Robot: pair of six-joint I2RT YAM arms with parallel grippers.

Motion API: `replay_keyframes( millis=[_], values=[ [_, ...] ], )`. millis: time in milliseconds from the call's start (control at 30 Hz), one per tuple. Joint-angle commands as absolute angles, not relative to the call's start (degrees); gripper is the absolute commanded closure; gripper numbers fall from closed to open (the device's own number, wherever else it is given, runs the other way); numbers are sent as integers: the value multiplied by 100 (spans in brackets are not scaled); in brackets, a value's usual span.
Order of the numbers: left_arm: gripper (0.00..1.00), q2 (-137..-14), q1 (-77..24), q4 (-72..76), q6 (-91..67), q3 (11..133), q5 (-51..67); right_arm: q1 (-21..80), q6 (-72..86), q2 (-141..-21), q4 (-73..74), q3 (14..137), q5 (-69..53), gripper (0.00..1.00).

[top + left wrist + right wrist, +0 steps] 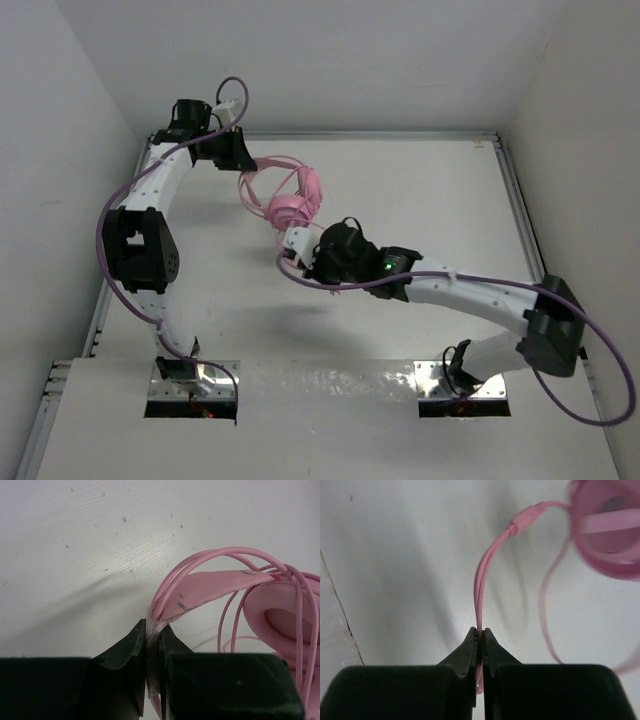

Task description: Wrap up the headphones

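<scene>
In the top view the headphones point(290, 207) hang over the desk point(430, 190), just above and left of the frame's centre. The left claw point(243, 165) sits at their upper left, on the headband point(215, 585). The right claw point(290, 255) sits directly below them, on the cable point(481, 585), which runs up to the earcup in the upper right of the right wrist view.

Robot lab test cell, not a home or shop. Bare white table point(420, 200) boxed in by plain white walls point(60, 120) on the left, back and right. Aluminium rail point(400, 134) runs along the table's far edge, another down its right edge. Left arm point(145, 245) and right arm point(470, 292), white and black, sit on metal plates point(195, 385) in cutouts at the near edge. Purple cables point(632, 388) loop loose off each arm.
</scene>
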State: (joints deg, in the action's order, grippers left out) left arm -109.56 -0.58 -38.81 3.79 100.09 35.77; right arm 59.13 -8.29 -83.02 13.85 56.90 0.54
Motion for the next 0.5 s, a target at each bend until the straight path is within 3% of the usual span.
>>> replay_keyframes(
  millis=[0, 200, 467],
  values=[
    [100, -10688, 0, -3630, -97, 10266, 4236, 5749, -185, -7621, 720, 5703, 614, 100],
    [100, -10854, -26, -3884, 351, 10222, 3947, 5029, -412, -7286, 1597, 7555, 1020, 100],
    [100, -10942, -88, -3797, 624, 9774, 3753, 4860, -1116, -8216, 2250, 11457, 1223, 100]
  ],
)
